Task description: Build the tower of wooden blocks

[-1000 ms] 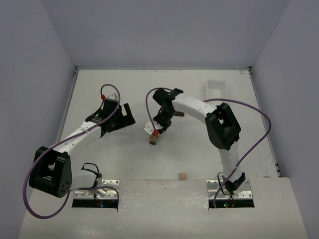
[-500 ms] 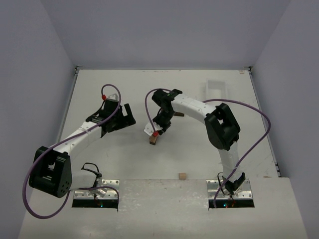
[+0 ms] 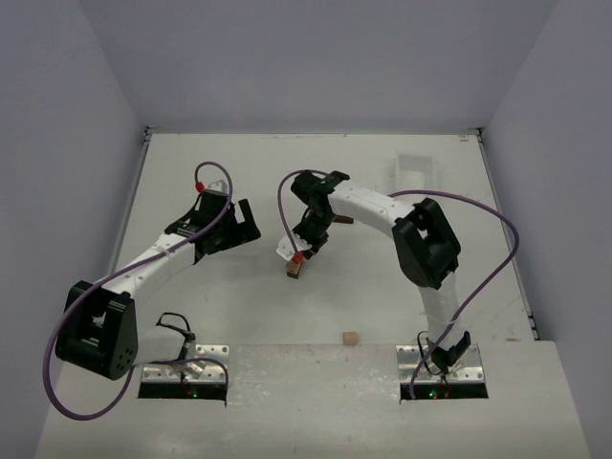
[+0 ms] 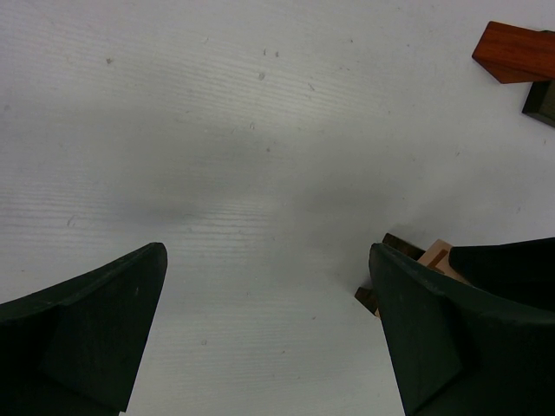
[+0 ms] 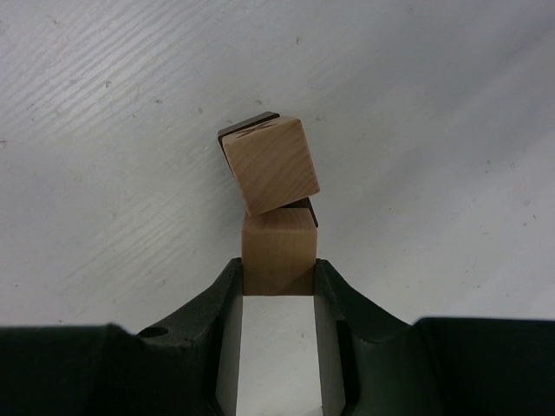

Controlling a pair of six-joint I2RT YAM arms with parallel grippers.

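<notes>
Wood in the clamp: the right gripper (image 5: 277, 277) pinches a tan block (image 5: 277, 247) tight, right against the wood block tower (image 5: 270, 169) at mid-table. There a tan cube sits skewed over a dark brown piece. The left gripper (image 4: 269, 334) hovers nearby, fingers spread wide and empty, one finger hiding part of the stack. Beyond lie a reddish-brown block (image 4: 513, 50) and a dark block (image 4: 542, 102). A loose cube (image 3: 351, 338) sits near the bases, and a white tray (image 3: 413, 170) stands far right.

No readable text, labels, brands or numbers in any view.
</notes>
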